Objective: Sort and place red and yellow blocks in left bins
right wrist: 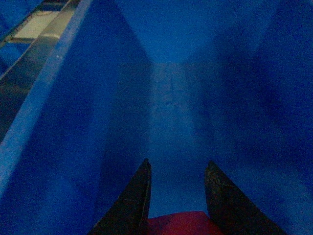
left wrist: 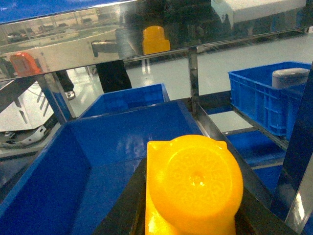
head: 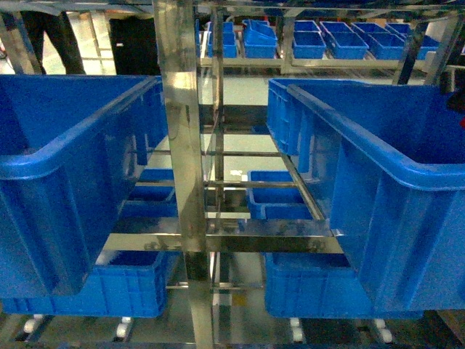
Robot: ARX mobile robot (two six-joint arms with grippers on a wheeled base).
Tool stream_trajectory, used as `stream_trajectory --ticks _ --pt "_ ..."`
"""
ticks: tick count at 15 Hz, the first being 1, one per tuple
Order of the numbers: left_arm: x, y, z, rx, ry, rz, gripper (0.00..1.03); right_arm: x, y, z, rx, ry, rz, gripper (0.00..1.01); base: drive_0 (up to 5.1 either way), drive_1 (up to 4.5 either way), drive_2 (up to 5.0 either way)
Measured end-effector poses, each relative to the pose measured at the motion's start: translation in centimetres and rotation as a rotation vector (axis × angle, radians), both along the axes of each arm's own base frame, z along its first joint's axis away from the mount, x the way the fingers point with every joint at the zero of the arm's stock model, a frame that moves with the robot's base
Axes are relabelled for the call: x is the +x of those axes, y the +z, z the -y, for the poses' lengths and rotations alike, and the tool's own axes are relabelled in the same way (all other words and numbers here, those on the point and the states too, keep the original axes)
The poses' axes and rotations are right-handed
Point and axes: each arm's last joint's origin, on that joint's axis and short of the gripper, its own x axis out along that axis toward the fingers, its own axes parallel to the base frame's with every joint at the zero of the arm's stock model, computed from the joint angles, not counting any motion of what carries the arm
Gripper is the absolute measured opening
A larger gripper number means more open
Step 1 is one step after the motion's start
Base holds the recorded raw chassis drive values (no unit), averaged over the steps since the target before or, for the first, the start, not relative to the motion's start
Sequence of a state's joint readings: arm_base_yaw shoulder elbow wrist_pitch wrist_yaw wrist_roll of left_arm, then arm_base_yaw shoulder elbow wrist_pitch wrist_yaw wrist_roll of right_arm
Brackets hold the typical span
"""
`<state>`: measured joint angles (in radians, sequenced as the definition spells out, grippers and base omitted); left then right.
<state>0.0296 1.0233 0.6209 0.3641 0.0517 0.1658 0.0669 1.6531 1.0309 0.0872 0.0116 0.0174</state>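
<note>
Left tool (left wrist: 190, 230): closed on the yellow block (left wrist: 193, 188), which fills the lower middle of the left wrist view; dark fingers (left wrist: 122, 210) show on either side of it.
Yellow block: glossy yellow-orange, one round stud facing the camera with a faint moulded pattern on it; whether the pattern holds letters cannot be made out.
Below and ahead of the left tool: the open inside of a left blue bin (left wrist: 98, 161), its floor and back wall in view; the block sits above this opening.
Above the left tool: a shiny steel rail (left wrist: 98, 39) of the rack, mirroring the yellow block and a reddish shape.
Right of the left tool: a smaller blue crate (left wrist: 264, 100) on a lower shelf, with a grey round thing (left wrist: 291, 77) in it.
Right tool (right wrist: 176, 196): two dark fingertips (right wrist: 134, 196) with a red block (right wrist: 178, 224) between them at the bottom edge of the view; gripping it, as far as shows.
Ahead of the right tool: deep blue walls and floor of a bin (right wrist: 171, 98); the tool is inside it.
Head view: two large blue bins, left (head: 65, 174) and right (head: 392, 182), on a steel rack (head: 182, 145); part of the right tool and a bit of the red block appear at the right edge.
Writing: no readable label or brand anywhere.
</note>
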Motion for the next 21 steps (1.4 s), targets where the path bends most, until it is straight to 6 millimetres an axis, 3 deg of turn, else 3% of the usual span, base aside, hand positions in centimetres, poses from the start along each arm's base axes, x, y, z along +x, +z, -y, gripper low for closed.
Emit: stream_trajectory --ticks 4,6,7,10,14,17,19,21 --pt "0.0 0.0 0.0 0.0 0.0 0.0 0.27 1.4 -2.3 -1.8 -0.037 -0.01 -0.008 0.27 0.0 0.0 0.0" --pt "0.0 0.0 0.0 0.0 0.0 0.0 0.27 3.5 -3.5 -2.5 -0.063 -0.034 -0.028 0.27 0.0 0.0 0.0" --pt "0.0 0.0 0.0 0.0 0.0 0.0 0.27 6.0 -3.1 -2.6 -0.075 -0.066 -0.052 0.27 0.0 0.0 0.0" --pt "0.0 0.0 0.0 0.0 0.0 0.0 0.27 8.0 -2.1 -2.9 -0.084 -0.075 -0.129 0.27 0.0 0.0 0.0" --pt "0.0 0.0 0.0 0.0 0.0 0.0 0.27 8.5 -4.1 -1.2 -0.096 -0.182 -0.259 0.27 0.0 0.0 0.0" --pt "0.0 0.0 0.0 0.0 0.0 0.0 0.27 8.6 -4.1 -0.3 -0.108 -0.257 -0.246 0.27 0.0 0.0 0.0" --pt "0.0 0.0 0.0 0.0 0.0 0.0 0.27 8.1 -4.6 -0.3 -0.118 -0.282 -0.244 0.27 0.0 0.0 0.0" --pt "0.0 0.0 0.0 0.0 0.0 0.001 0.27 6.3 -5.6 -0.5 -0.129 -0.357 -0.266 0.27 0.0 0.0 0.0"
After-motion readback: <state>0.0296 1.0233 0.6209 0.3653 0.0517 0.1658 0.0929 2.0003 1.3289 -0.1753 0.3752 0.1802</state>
